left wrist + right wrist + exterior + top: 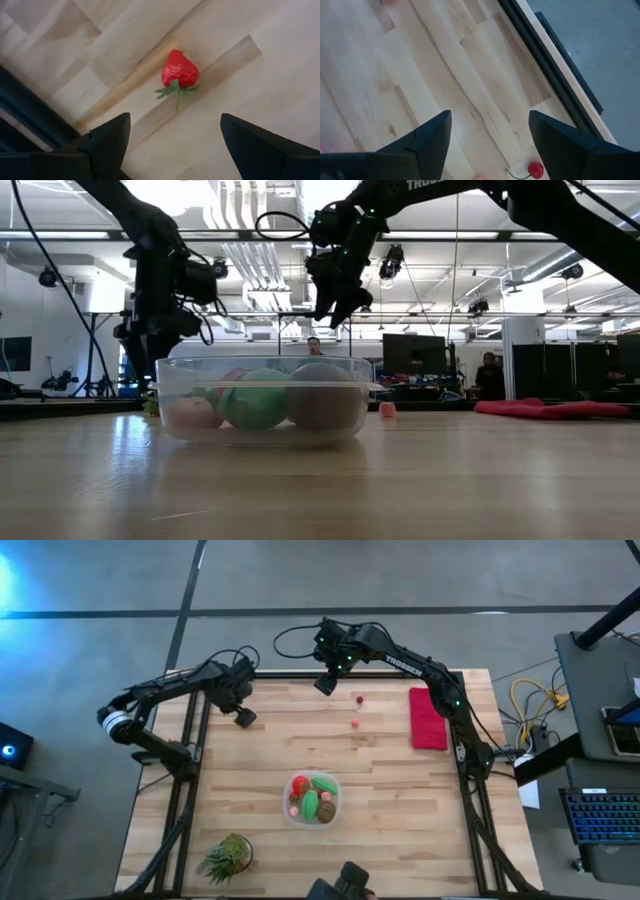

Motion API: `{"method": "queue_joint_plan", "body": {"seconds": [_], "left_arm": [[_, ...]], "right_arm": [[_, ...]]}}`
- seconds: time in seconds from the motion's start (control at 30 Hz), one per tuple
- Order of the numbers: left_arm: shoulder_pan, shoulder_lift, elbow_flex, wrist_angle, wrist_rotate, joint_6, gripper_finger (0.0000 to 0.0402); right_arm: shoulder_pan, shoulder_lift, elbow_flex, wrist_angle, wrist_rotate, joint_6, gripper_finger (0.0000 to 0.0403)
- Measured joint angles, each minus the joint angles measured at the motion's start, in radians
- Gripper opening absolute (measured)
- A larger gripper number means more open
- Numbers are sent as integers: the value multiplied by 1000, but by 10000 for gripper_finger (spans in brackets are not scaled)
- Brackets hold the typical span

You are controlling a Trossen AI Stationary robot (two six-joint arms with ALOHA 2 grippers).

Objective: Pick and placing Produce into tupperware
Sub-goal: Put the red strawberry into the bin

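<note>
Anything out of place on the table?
Nothing spilled or damaged. The tupperware sits upright with produce inside; two small red pieces lie loose on the wood beside the red cloth, outside it.

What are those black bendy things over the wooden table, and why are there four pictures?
They are two robot arms, each ending in a pincer. One picture looks down from above, one looks across the wooden table, and two come from cameras on the arms' wrists. The left pincer is open above a small red toy strawberry. The right pincer is open too, near a tiny red cherry. Neither holds anything. A clear plastic tub already holds toy fruit and vegetables. A flat red cloth and a spiky green plant also sit there.
</note>
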Motion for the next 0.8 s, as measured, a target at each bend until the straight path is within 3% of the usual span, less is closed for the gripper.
{"method": "queue_joint_plan", "body": {"seconds": [0.8], "left_arm": [[-1, 175, -13, 131, 30, 21, 294]], "right_arm": [[0, 2, 0, -1, 0, 45, 258]]}}
